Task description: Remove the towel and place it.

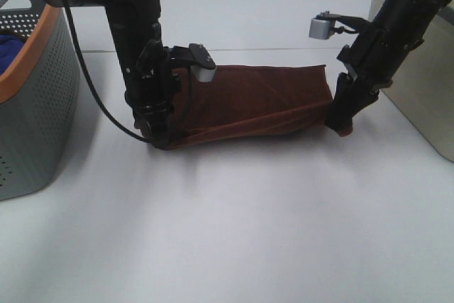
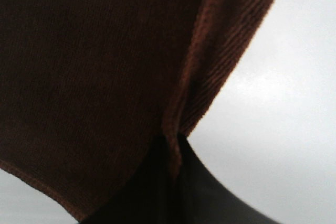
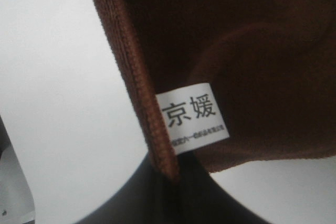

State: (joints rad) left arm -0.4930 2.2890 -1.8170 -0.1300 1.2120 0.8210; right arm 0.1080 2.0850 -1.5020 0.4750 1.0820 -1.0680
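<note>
Pinching towel corners, left fingers and right fingers clamped shut, blue cloth in grey basket

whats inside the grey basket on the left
A blue cloth shows just inside the orange rim of the grey basket. The rest of its inside is hidden by its own wall and the picture's edge.

We note a white tabletop under even, soft light; a grey perforated basket stands left, a beige bin right.
</note>
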